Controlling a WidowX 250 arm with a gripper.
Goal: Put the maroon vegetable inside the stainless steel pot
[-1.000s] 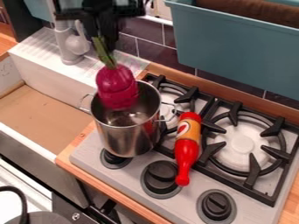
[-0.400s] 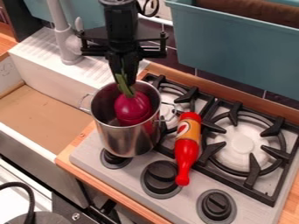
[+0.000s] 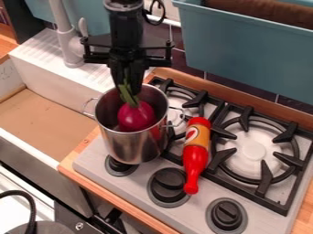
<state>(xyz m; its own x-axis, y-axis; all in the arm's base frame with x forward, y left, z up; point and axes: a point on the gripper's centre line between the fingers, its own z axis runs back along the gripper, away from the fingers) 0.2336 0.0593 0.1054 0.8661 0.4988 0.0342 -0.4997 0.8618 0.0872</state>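
Smooth, round maroon vegetable (image 3: 136, 117) in shiny steel pot (image 3: 131, 145), underside hidden by its wall, green stalk (image 3: 129, 98) clasped by the end effector (image 3: 127, 89)

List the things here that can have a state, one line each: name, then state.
Pot: upright, no lid on
Vegetable: within the pot's mouth, stem up; whether it touches the bottom cannot be told
Gripper: pointing down, at the stem
Bottle: lying on its side
Right burner: no flame showing
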